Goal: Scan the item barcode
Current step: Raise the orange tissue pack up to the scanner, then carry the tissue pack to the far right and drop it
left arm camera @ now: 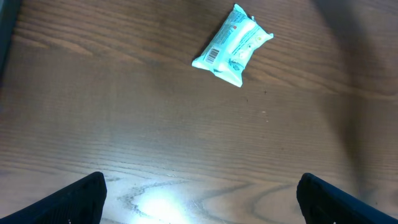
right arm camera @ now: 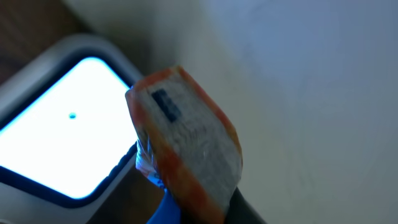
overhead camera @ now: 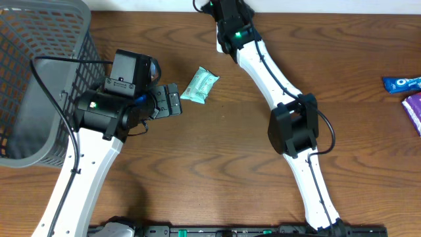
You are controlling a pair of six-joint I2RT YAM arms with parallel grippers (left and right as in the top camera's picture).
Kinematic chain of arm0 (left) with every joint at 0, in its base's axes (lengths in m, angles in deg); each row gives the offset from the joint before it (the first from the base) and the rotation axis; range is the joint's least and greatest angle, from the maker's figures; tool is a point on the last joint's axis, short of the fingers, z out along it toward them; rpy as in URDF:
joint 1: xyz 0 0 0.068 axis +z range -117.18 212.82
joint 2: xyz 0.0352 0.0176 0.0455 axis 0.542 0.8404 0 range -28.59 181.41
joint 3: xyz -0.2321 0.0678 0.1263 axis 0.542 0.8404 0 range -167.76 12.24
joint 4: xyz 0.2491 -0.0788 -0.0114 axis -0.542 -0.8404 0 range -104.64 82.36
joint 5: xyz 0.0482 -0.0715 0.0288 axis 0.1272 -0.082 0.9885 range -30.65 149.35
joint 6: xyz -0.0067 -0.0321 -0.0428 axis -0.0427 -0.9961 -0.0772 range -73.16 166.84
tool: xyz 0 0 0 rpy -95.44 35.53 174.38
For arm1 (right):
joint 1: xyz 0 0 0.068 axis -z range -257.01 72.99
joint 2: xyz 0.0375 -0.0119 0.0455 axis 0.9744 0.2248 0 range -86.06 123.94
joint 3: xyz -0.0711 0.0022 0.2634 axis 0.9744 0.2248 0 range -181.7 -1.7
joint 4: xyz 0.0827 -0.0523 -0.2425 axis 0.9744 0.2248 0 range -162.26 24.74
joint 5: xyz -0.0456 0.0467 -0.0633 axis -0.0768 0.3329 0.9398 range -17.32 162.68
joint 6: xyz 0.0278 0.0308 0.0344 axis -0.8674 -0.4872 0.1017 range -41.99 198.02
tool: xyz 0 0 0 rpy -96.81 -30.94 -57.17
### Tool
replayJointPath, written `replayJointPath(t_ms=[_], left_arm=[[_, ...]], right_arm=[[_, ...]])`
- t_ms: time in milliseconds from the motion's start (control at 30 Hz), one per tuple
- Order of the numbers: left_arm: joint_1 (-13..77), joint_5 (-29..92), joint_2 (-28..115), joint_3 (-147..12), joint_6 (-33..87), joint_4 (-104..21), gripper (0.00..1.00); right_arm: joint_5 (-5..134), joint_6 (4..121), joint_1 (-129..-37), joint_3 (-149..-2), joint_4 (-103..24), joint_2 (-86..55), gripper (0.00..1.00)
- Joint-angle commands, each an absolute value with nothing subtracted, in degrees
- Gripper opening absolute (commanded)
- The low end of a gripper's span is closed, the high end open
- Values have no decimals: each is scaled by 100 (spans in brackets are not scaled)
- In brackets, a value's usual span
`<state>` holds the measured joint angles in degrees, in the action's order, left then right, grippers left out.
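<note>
An orange-edged, silvery packet [right arm camera: 186,143] fills the right wrist view, and my right gripper [right arm camera: 202,211] is shut on its lower end. It hangs tilted just right of a glowing white scanner window [right arm camera: 62,137] with a grey frame. A small dark printed patch shows near the packet's top. Overhead, my right arm [overhead camera: 263,66] reaches to the table's far edge, where its fingers are hidden. A mint-green packet [overhead camera: 199,85] [left arm camera: 233,45] lies flat on the wood with a barcode on its near-left end. My left gripper [overhead camera: 173,100] [left arm camera: 202,205] stands open just left of it, holding nothing.
A grey mesh basket [overhead camera: 33,79] stands at the far left beside the left arm. At the right edge lie a blue snack packet [overhead camera: 402,83] and a purple one [overhead camera: 414,108]. A pale wall runs behind the scanner.
</note>
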<state>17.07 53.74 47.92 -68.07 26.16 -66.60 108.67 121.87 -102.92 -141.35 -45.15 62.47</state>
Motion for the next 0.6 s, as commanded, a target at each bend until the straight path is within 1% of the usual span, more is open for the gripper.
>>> replayJointPath(t_ms=[0, 167, 333, 467, 567], left_arm=[[1738, 5448, 4825, -6822, 2712, -6676, 98], [1738, 5448, 4825, -6822, 2712, -6678, 98], [1738, 5448, 4825, -6822, 2712, -6676, 98], [1738, 5450, 4825, -6822, 2712, -6676, 98], [1738, 5448, 4825, -6822, 2712, -6676, 98]], right_arm=[[11040, 12305, -10246, -14181, -4504, 6302, 1], [11068, 12198, -10205, -14183, -4500, 6258, 1], [11068, 11392, -9820, -14183, -4172, 5829, 1], [10817, 10447, -9136, -14183, -3479, 5200, 1], [10266, 9295, -8242, -14183, -2485, 4682, 1]])
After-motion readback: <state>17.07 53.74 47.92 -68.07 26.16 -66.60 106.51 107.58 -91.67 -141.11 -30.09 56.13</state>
